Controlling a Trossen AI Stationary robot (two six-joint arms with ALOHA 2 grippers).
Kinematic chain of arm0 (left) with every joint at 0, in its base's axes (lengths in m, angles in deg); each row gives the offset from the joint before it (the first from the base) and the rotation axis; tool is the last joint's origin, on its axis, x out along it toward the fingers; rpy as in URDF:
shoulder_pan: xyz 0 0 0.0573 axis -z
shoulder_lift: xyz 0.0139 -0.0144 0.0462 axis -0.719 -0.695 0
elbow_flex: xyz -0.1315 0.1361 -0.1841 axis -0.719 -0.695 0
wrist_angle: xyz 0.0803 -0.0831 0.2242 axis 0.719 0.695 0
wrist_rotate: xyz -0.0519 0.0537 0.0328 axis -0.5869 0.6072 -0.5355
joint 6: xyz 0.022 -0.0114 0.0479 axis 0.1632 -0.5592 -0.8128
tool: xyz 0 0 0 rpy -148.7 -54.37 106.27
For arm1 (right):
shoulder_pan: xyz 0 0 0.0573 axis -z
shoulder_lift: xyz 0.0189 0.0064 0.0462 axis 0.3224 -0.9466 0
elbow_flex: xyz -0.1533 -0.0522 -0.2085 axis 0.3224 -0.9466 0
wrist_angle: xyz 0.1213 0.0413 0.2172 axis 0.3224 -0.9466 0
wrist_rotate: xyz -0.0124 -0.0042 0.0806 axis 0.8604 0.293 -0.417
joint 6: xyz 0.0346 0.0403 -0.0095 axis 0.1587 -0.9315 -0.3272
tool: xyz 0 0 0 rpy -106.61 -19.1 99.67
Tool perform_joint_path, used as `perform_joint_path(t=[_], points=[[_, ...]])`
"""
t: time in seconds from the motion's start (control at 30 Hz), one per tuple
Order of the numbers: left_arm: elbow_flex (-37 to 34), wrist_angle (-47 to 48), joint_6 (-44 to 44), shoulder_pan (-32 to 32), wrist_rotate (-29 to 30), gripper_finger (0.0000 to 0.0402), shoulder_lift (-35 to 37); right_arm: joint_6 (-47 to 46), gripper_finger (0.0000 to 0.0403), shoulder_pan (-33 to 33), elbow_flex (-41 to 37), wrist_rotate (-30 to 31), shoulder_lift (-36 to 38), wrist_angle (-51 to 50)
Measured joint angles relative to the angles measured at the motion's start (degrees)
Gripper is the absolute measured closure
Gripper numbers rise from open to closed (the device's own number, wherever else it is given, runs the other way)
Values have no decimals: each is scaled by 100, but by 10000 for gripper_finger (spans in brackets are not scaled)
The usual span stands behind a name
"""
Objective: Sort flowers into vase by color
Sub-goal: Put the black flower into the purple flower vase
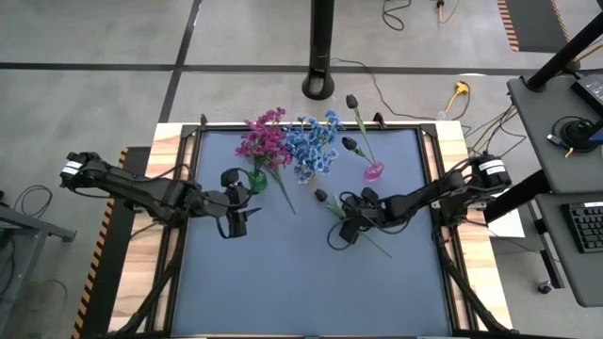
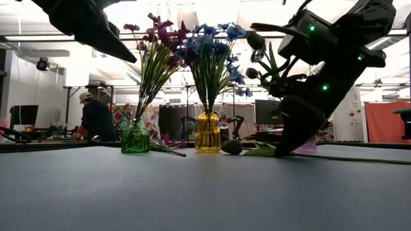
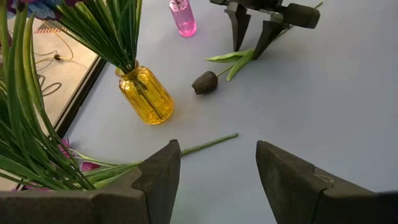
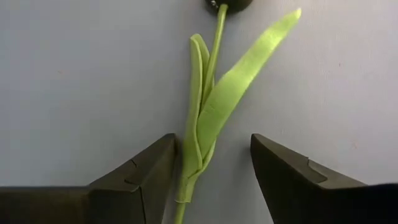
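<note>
Right gripper (image 4: 211, 177) low over the tabletop (image 1: 283, 282), jaws apart, straddling the leafy stem of a dark tulip (image 4: 208, 118) that lies flat; stem runs between the jaws, bud (image 3: 205, 82) just beyond their tips. Left gripper (image 3: 217, 177) jaws apart, holding nothing; yellow vase (image 3: 145, 94) with blue flowers (image 1: 313, 143) ahead of them, a loose stem (image 3: 208, 144) nearer
</note>
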Motion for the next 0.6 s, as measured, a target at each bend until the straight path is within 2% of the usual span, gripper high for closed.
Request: perform_joint_path(t=[0.13, 0.47, 0.6], points=[[0, -2, 0, 0, 0, 208, -2, -70, 234, -3, 0, -9, 21, -1], [-2, -4, 2, 0, 0, 208, -2, -338, 379, -10, -8, -88, 89, -35], [-2, -7, 2, 0, 0, 208, -2, -372, 384, -124, -40, -223, 356, -190]])
